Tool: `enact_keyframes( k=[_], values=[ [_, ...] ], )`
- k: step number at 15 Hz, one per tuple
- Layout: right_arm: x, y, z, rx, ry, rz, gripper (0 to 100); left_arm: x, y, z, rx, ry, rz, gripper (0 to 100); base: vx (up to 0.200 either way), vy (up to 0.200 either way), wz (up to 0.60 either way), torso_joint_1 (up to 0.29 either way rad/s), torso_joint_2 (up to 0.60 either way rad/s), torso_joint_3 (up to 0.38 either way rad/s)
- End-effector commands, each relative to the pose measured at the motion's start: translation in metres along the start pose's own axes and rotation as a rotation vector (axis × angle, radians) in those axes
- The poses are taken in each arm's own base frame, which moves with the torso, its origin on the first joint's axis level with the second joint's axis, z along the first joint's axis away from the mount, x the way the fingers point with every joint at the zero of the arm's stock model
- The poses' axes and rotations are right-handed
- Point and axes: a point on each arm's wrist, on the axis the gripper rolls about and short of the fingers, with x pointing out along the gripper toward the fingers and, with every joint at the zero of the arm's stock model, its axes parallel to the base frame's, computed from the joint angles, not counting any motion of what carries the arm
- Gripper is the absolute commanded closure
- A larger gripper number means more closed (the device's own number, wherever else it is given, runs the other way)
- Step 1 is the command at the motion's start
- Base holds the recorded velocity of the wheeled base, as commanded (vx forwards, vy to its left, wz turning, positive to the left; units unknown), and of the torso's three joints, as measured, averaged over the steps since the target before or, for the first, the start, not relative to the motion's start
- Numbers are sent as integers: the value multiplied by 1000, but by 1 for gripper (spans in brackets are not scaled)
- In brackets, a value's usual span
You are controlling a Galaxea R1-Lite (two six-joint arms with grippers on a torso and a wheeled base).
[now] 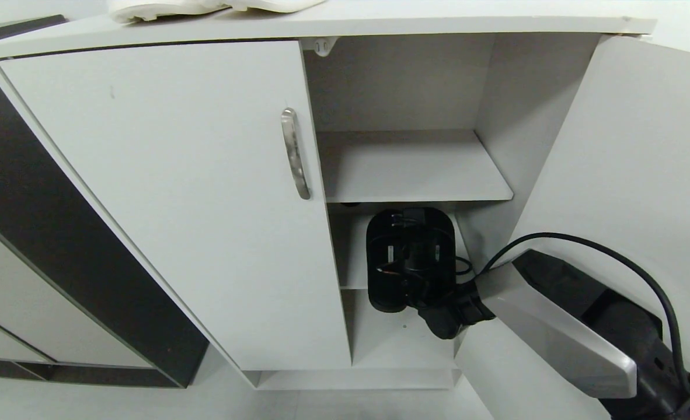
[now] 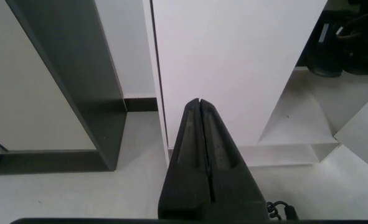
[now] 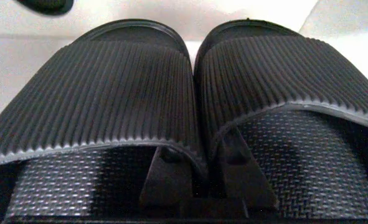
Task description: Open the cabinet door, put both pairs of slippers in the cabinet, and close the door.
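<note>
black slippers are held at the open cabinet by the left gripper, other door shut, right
No: the right gripper holds the black slippers, as the right wrist view shows. The left gripper is shut on nothing, outside the cabinet. The other door is indeed shut.

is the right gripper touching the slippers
Touching: the right wrist view shows the right gripper clamped on the black slippers, a finger under each strap.

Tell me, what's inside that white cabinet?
A pair of black ribbed rubber slippers at a lower shelf, gripped by the robot's right hand. The closed left door hides that half of the white cabinet.
</note>
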Motion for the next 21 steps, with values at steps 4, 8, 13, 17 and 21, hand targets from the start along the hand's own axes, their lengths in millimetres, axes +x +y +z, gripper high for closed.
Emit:
enact_keyframes(
  k=[4,8,13,17,21],
  values=[
    [16,7,0,6,-7,-7,100,0,0,0,0,1,0,100,0,0,0,0,0,0],
    [18,7,-1,-5,6,-10,100,0,0,0,0,1,0,100,0,0,0,0,0,0],
    [19,6,-8,-11,14,-13,100,0,0,0,0,1,2,100,0,0,0,0,0,0],
    [20,5,-7,-11,14,-15,0,0,0,0,0,1,0,100,0,0,0,0,0,0],
    [13,4,-2,-10,13,-10,0,0,0,0,0,1,2,100,0,0,0,0,0,0]
  ],
)
